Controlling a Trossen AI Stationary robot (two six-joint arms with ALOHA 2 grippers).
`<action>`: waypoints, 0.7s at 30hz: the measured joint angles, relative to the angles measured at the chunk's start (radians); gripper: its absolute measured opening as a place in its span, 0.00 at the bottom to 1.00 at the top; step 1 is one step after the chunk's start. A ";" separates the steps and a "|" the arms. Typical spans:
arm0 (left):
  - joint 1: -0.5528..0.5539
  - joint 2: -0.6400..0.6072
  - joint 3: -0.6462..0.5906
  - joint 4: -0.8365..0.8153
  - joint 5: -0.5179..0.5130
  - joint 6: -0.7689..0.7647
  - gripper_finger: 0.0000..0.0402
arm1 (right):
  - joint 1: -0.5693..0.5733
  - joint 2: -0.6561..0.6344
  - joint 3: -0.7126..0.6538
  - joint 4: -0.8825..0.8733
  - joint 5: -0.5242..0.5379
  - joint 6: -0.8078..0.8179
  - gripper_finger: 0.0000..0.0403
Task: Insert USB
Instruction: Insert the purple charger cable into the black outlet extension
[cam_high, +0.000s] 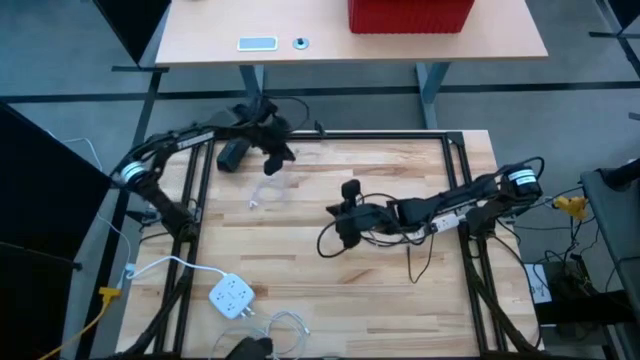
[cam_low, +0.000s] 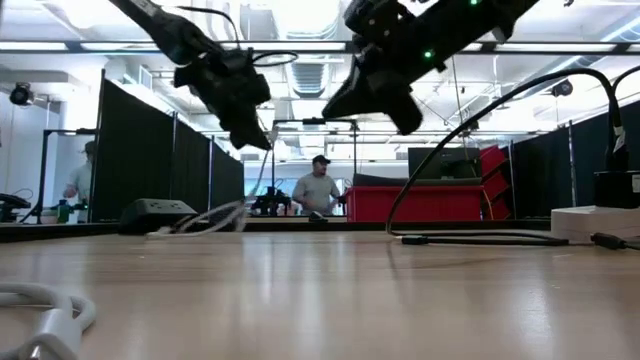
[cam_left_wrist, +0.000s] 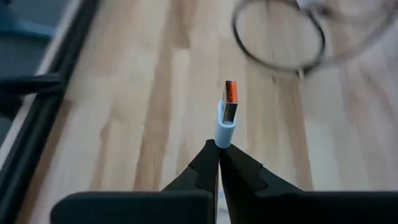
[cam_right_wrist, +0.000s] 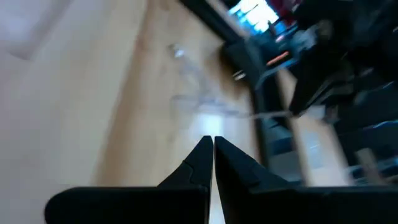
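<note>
left gripper (cam_high: 277, 158) sits up near the far left part of the wooden table (cam_high: 400, 300) in the high view, and a thin white cable (cam_high: 266, 193) hangs down from it onto the wood. right gripper (cam_high: 346, 212) is out over the middle of the table, with black cables (cam_high: 420, 235) looped around it. a white power strip (cam_high: 232, 296) lies near the front left, well apart from both grippers, and it has its own white cord. in the low view both arms hang above the table and touch nothing on it; the left gripper (cam_low: 247, 128) is up over the far side, and a white box (cam_low: 600, 222) shows at the right edge. in the left wrist view the left gripper (cam_left_wrist: 219, 152) is pinched tight on the pale sleeve of the usb plug (cam_left_wrist: 227, 112), so the metal tip with its orange inside sticks straight out past the fingers (cam_left_wrist: 245, 168). the wood is under it and a loop of cable (cam_left_wrist: 280, 37) lies farther off. in the right wrist view the right gripper (cam_right_wrist: 214, 149) has its two fingers pressed together and nothing is between them. it just waits over the wood. so i think the pick up part is done and the carrying part is now. no socket is in front of the plug yet. the next move probably needs the left arm to bring the plug across to the white strip, line the flat tip up with a usb hole, and push gently straight in. i cannot tell from here where the hole on the strip is.
</note>
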 joint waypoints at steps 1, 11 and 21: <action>-0.005 -0.016 -0.025 0.039 0.004 -0.057 0.00 | -0.006 0.009 0.000 0.030 0.001 -0.058 0.00; -0.105 -0.075 -0.150 0.141 0.118 -0.153 0.00 | -0.043 0.080 0.000 0.208 -0.016 -0.172 0.00; -0.314 -0.091 -0.276 0.609 0.115 -0.205 0.00 | -0.149 0.066 -0.043 0.231 -0.315 0.318 0.00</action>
